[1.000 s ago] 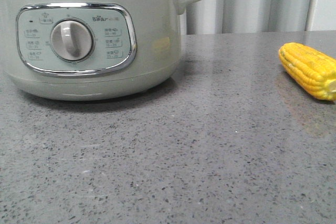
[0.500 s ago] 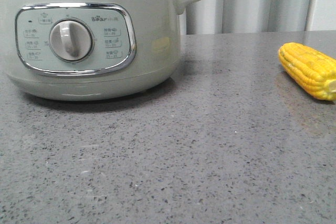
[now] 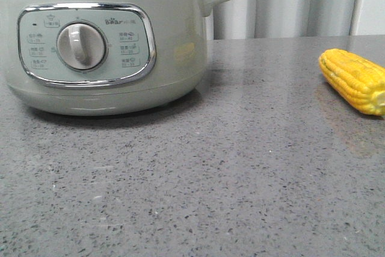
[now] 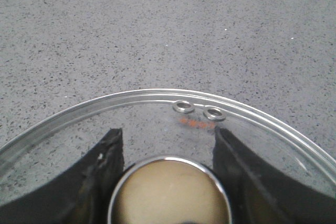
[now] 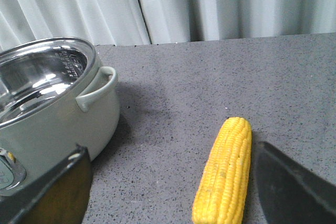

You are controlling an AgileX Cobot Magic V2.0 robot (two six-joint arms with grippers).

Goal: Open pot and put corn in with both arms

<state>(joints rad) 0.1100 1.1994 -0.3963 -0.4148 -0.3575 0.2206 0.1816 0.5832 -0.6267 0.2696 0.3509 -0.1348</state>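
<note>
The left gripper [image 4: 169, 182] clamps the knob [image 4: 169, 195] of the glass lid [image 4: 157, 103], held clear of the open pot [image 3: 102, 46], while the right gripper [image 5: 173, 203] spreads wide short of the corn [image 5: 223, 174] lying well right of that pot, ready to grab.

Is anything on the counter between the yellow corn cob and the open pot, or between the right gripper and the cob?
Nothing visible. The short yellow corn cob lies ahead of the right gripper's spread fingers. Bare grey speckled counter separates it from the lidless pale grey-green electric pot.
</note>
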